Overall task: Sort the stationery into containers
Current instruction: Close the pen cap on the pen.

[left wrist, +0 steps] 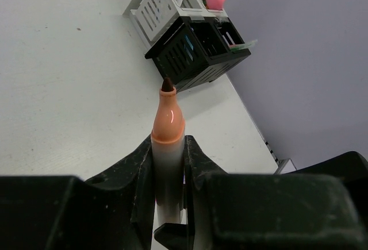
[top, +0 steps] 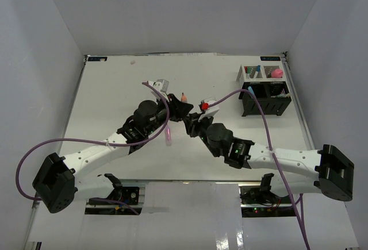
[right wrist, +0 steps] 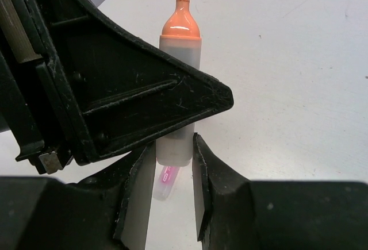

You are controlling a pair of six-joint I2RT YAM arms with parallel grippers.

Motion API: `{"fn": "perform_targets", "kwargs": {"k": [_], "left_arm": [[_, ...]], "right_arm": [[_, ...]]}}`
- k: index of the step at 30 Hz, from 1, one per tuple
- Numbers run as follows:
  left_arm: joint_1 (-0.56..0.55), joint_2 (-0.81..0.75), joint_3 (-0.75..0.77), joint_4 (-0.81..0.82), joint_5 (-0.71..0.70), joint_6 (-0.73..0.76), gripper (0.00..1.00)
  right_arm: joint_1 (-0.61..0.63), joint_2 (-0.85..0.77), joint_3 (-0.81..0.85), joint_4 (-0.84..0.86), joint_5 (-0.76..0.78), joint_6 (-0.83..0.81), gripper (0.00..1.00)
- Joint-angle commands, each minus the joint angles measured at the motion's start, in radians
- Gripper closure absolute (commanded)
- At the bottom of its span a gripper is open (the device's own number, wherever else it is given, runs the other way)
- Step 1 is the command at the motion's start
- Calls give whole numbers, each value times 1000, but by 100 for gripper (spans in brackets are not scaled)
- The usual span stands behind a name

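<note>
An uncapped orange marker (top: 184, 97) with a white barrel and dark tip is held above the table middle by both arms. My left gripper (top: 179, 107) is shut on its barrel just below the orange neck (left wrist: 168, 118), jaws pressed on both sides (left wrist: 168, 146). My right gripper (right wrist: 172, 146) is shut on the barrel's lower end (right wrist: 180, 37), with a left finger (right wrist: 144, 100) crossing in front. The containers stand at the far right: a black organizer (top: 265, 100) (left wrist: 198, 52) joined to white mesh compartments (top: 259, 73) (left wrist: 155, 6), holding pens and a pink item (top: 277, 73).
A pink pen (top: 168, 135) (right wrist: 165, 181) lies on the table under the grippers. A small white part (top: 160, 83) sits on the left gripper, and a red-tipped white part (top: 204, 105) shows on the right gripper. Grey walls enclose the table.
</note>
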Motion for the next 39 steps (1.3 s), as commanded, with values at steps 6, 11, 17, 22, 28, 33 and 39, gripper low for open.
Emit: {"fn": "perform_targets", "kwargs": {"k": [6,11,17,22,28,33,39], "left_arm": [[-4,-46,6,-25,5,107,82],[12,-51,44,-105,-38,188,83],[157,-57,89,-232,24,254,85],[372,-69,165,-370,146,301,85],[545,-117,163,-427,121,349,86],[616,-197,78,-377,95,361,85],[622,-214,34,-386,0,426,85]], "right_arm": [[7,-48,-27,16,41,34,63],[2,-87,-65,-39,41,52,36],[-35,-101,-76,-159,-23,57,6],[-82,-42,-31,-234,-133,19,10],[-118,158,166,-309,-224,-46,9],[-121,372,387,-361,-264,-96,4],[-130,625,648,-358,-307,-133,6]]}}
